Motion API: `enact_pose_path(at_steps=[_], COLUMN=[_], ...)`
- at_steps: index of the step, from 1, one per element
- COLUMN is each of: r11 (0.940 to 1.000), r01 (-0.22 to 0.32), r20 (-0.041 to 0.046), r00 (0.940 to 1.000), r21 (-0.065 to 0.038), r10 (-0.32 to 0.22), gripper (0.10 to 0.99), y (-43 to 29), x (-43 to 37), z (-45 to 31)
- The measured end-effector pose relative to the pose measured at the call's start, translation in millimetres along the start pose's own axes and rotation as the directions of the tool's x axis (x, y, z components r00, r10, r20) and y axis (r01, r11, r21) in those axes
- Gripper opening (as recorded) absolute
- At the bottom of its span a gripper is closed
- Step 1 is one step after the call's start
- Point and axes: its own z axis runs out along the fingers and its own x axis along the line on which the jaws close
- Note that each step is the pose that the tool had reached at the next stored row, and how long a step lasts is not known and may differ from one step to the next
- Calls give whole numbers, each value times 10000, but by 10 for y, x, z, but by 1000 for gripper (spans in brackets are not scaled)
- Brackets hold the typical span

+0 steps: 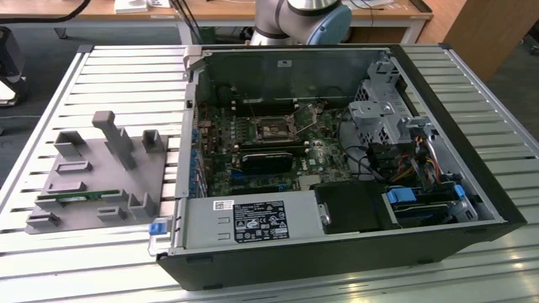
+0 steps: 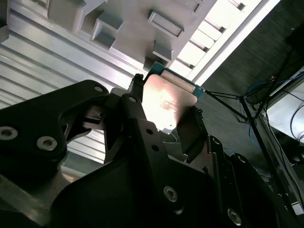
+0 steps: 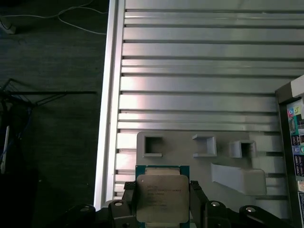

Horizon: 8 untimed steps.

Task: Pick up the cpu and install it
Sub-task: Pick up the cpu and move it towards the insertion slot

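One cpu (image 3: 162, 197) in the grip: pinched by two opposite edges in the gripper (image 3: 162, 206), silver lid turned toward the first wrist view, thin green rim showing. Appears to hang clear above the grey tray (image 3: 190, 159), close to the edge of the slatted table (image 3: 199, 47). Tray placed at the exterior view's left of the open case (image 1: 337, 252), well apart from the socket (image 1: 274, 129) on the board inside. Judged light, stiff and thin. Lid smooth, so likely slippery; underside contacts likely fragile. Best held by the rim edges only, as here: kept flat, squeezed gently, no touching the underside, no twisting.
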Motion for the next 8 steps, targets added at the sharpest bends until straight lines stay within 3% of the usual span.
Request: enact_pose_path(at_steps=[5, 6, 8], r11=[10000, 9999, 9989], r01=[-3, -4, -12], r20=[0, 4, 2], r00=[10000, 10000, 10000], r21=[17, 103, 459], r10=[3, 4, 12], gripper=[537, 537, 537], y=[39, 45, 52], x=[4, 3, 3], z=[-129, -137, -139])
